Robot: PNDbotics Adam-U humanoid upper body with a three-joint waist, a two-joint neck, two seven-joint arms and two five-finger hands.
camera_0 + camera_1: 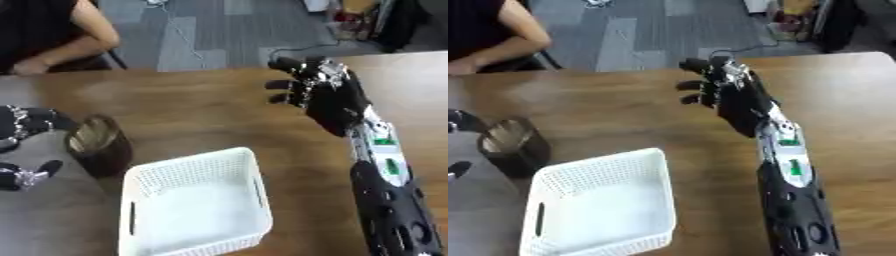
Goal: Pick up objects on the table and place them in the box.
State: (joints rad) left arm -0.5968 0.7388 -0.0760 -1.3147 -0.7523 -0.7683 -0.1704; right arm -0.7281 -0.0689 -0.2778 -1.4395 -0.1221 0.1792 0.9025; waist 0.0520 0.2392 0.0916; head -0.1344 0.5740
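Note:
A dark brown cup [98, 146] stands upright on the wooden table [192, 105], just left of a white mesh box [188, 161]. The box sits at the near middle, and only its white floor shows inside. My left hand [26, 125] comes in at the left edge. Its fingers are above and its thumb [35, 175] below, spread open beside the cup with the fingertips at its rim. My right hand [325, 97] is raised over the table's right half, behind the box. Its fingers are relaxed, slightly bent, and hold nothing.
My right forearm [385, 170] runs down the right side next to the box. Beyond the table's far edge lies grey carpet with a cable [188, 37], and some clutter sits at the upper right.

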